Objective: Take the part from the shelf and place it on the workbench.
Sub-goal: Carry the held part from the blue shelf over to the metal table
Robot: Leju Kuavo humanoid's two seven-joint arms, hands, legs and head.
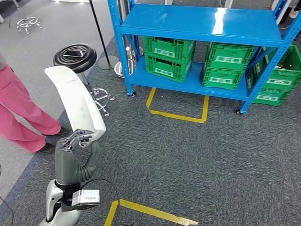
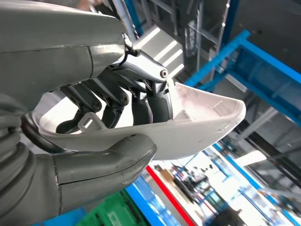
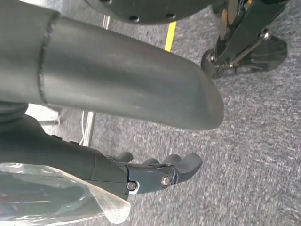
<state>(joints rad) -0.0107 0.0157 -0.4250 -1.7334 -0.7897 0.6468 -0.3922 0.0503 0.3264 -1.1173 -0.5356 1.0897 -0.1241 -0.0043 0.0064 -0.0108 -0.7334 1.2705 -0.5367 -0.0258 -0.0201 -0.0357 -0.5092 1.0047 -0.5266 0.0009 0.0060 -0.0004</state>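
The part is a long white curved plastic shell (image 1: pixel 74 101), held upright in front of me at the left. My left hand (image 1: pixel 76 153) grips its lower end, thumb on one side and fingers on the other. In the left wrist view the thumb (image 2: pixel 117 157) presses the shell's (image 2: pixel 199 127) outer wall while the dark fingers (image 2: pixel 142 94) hook inside it. My right hand (image 3: pixel 156 174) hangs over the grey carpet with its fingers loosely extended and nothing in them. The blue shelf (image 1: pixel 202 23) stands ahead, its top board bare.
Green crates (image 1: pixel 168 56) fill the shelf's lower level, with more at the right (image 1: pixel 277 80). A black stool (image 1: pixel 75 57) stands left of the shelf. A person in pink trousers (image 1: pixel 21 110) stands at the far left. Yellow tape (image 1: pixel 177 115) marks the carpet.
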